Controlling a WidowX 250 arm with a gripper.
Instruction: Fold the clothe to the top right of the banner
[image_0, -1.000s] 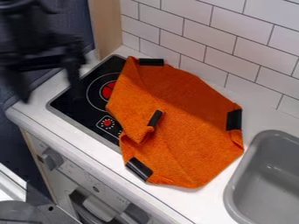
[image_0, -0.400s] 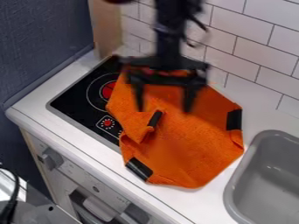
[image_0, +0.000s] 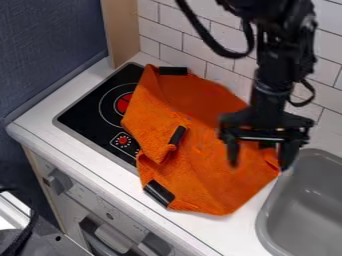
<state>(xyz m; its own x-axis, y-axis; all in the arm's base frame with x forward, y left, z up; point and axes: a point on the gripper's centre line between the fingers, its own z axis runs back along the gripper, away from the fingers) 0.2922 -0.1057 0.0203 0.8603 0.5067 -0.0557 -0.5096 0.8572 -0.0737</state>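
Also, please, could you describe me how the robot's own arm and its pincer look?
The arm is black, with bulky joints and a thick black cable looping out beside it. The pincer is black too: a wide crosspiece with a pale strip and two narrow fingers.

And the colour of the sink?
Plain grey for the sink, seen best in the camera view.

Room to pass above stove (image_0: 90, 111); tiled wall (image_0: 194, 41) blocks behind cloth (image_0: 207, 185).
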